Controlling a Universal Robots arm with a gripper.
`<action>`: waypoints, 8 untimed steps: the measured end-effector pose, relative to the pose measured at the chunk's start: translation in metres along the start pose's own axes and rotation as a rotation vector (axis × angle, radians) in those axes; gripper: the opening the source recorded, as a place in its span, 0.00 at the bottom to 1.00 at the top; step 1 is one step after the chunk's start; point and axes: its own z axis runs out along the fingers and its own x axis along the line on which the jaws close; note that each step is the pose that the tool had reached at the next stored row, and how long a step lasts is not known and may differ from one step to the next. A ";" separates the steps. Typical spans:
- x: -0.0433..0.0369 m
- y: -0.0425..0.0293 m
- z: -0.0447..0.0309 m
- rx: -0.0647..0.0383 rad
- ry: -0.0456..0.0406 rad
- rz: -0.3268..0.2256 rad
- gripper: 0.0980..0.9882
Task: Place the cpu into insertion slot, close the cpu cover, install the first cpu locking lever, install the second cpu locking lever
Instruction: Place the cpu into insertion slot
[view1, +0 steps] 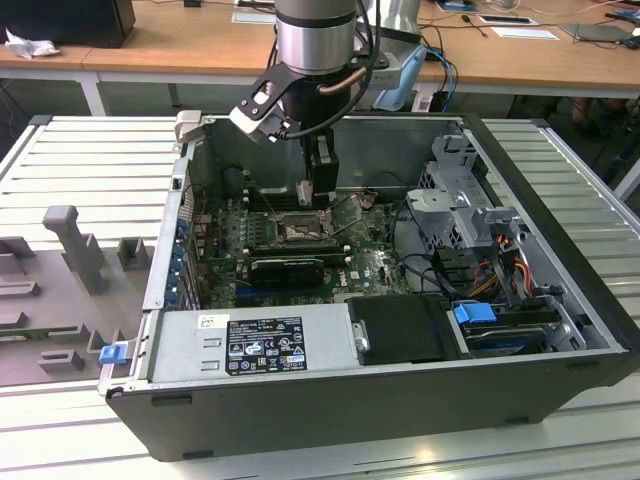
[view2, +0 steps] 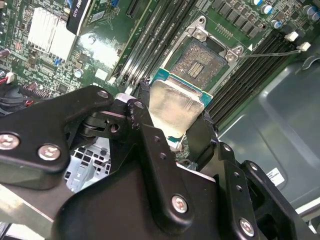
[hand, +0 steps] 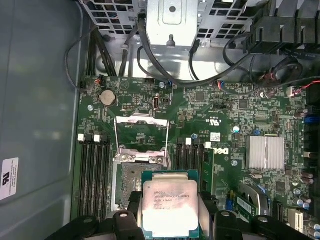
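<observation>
The computer case (view1: 330, 400) is lying open on the bench, with the green motherboard (view1: 372, 262) facing up. The insertion slot (hand: 131, 186) is sitting uncovered, and the cpu cover (hand: 140, 136) is standing swung back beside it. The cpu (hand: 170, 207) is hanging just above the slot, overlapping it. I am judging it light, stiff, thin and fragile underneath, so opposite edges are looking safest. The gripper (view2: 175, 120) is clamping those edges, jaws narrowed to chip width.

Ribbed pale metal counter (view1: 90, 150), grey moulded fixtures (view1: 70, 240) lying on it toward the exterior view's left. Beyond, long wooden desk (view1: 170, 48) on white legs (view1: 93, 95), bearing papers (view1: 525, 32), a dark box (view1: 80, 20), crumpled white paper (view1: 25, 45).
</observation>
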 end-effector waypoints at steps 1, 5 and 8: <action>0.0000 -0.0001 0.0011 0.000 -0.0001 0.000 0.49; -0.0001 -0.0004 0.0046 0.001 -0.0002 0.001 0.49; -0.0001 -0.0004 0.0063 0.001 -0.0003 0.004 0.49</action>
